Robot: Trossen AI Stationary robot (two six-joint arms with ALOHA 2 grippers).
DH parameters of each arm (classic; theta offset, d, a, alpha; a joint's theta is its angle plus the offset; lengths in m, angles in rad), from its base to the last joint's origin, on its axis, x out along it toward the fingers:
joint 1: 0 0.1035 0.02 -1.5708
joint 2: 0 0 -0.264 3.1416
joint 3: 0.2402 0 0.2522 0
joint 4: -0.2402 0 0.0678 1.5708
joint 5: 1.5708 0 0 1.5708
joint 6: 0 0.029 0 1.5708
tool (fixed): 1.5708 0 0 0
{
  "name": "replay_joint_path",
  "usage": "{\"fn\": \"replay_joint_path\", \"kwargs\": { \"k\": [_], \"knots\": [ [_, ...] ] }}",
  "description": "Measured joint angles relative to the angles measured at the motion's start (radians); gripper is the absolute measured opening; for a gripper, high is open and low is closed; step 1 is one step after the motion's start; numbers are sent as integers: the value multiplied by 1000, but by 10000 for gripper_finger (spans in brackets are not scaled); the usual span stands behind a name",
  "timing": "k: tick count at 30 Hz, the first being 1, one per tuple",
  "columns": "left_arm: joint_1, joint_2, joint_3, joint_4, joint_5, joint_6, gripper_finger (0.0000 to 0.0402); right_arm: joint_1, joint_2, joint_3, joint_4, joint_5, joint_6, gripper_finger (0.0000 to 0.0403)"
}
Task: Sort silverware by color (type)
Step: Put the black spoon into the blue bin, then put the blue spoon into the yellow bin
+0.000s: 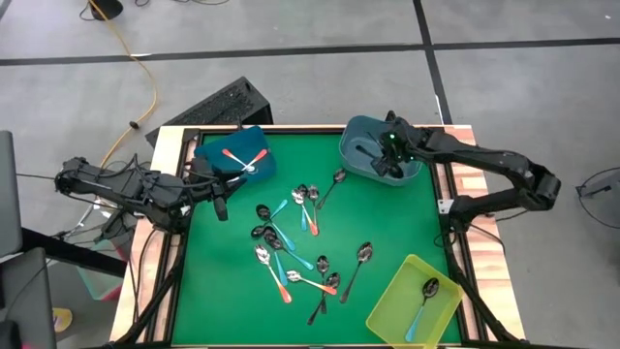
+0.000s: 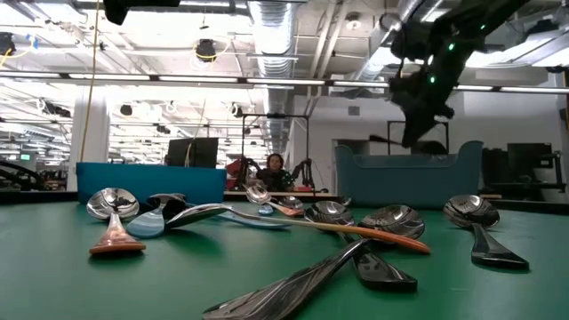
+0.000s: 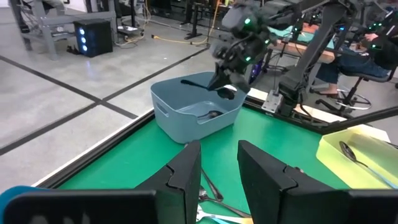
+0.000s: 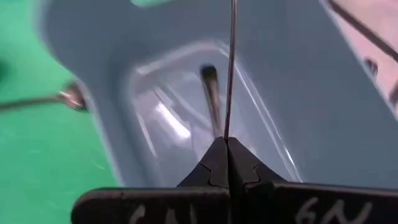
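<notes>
Pinched shut on what looks like a dark spoon, the right tool hangs over the grey-blue bin.

Green table mat, grey-blue bin, blue bin, yellow-green bin

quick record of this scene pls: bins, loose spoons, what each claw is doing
bins: blue bin with two orange-red spoons; grey-blue bin; yellow bin with one light-blue-handled spoon
loose spoons: pile of spoons mid-table on the green mat
right claw: above the grey-blue bin, shut on a dark spoon
left claw: beside the blue bin, fingers apart, holding nothing
</notes>
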Motion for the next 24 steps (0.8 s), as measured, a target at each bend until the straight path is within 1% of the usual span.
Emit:
{"fn": "replay_joint_path", "kwargs": {
  "k": [7, 14, 21, 24],
  "knots": [
    [0, 0, 0, 0, 0, -1, 90, -29, 94, 0, -8, 6, -33, 5],
    [0, 0, 0, -3, 0, -1, 90, -34, 140, 0, -12, 15, -29, 43],
    [0, 0, 0, -3, 0, 2, 90, -42, 139, 0, -19, 9, -25, 77],
    [0, 0, 0, -3, 0, 4, 90, -42, 108, 10, -27, -43, -25, 92]
  ]
}}
